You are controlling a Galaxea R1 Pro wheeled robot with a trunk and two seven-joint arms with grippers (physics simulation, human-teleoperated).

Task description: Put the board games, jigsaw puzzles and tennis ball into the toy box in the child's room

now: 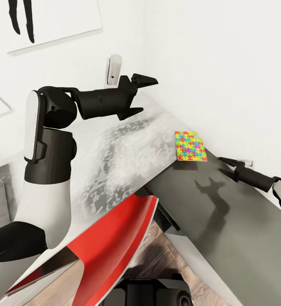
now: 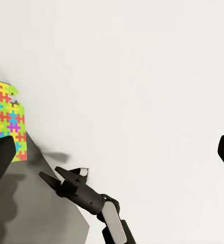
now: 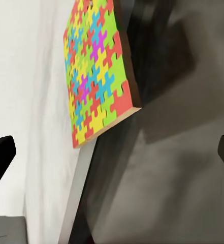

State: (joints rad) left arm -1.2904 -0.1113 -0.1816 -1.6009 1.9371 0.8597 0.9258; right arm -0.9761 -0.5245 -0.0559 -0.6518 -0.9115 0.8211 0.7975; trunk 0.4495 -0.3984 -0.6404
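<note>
Jigsaw puzzle: tilted up, clear of dark grey side table, far edge by white wall; right wrist view shows its brown side edge.
Right gripper: jaws wide, empty, right of puzzle.
Left gripper: jaws wide, empty, raised over pale desk.

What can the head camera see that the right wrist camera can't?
Head camera's extras: the left claw, open near the white wall, a black silhouette picture and the wood floor. Right wrist camera's extras: the jigsaw puzzle so close that each piece and its brown side edge stand out. Shared: the jigsaw puzzle, the dark grey table its shadow falls on, the wall, and the open right claw.
</note>
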